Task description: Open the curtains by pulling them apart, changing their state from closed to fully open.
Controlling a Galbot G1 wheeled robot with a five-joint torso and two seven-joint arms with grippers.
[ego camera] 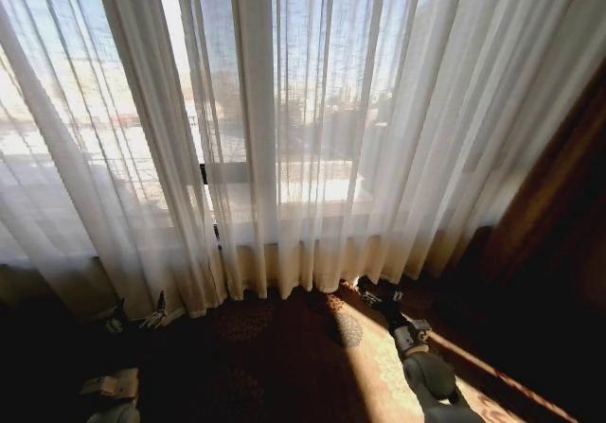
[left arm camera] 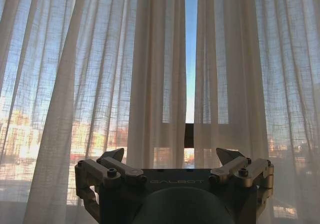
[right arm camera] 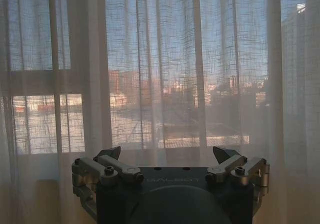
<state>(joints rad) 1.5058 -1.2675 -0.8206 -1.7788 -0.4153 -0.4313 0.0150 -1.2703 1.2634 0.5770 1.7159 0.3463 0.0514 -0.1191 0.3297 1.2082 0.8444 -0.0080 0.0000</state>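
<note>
The sheer white curtains (ego camera: pixel 312 130) hang closed across the window in long vertical pleats, down to the floor. A thin slit between the two panels (left arm camera: pixel 190 58) shows sky and a dark window post. My left gripper (ego camera: pixel 139 314) is low at the foot of the left panel, open, with nothing between its fingers (left arm camera: pixel 116 155). My right gripper (ego camera: pixel 379 295) is low in front of the right panel's hem, also open and empty. In the right wrist view the open right gripper (right arm camera: pixel 167 154) faces the curtain fabric (right arm camera: pixel 150 73), apart from it.
A dark reddish-brown heavy drape (ego camera: pixel 559 205) hangs at the far right. A patterned dark carpet (ego camera: pixel 284 357) lies below, with a strip of sunlight beside the right arm. The low wall under the window stands behind the curtain hems.
</note>
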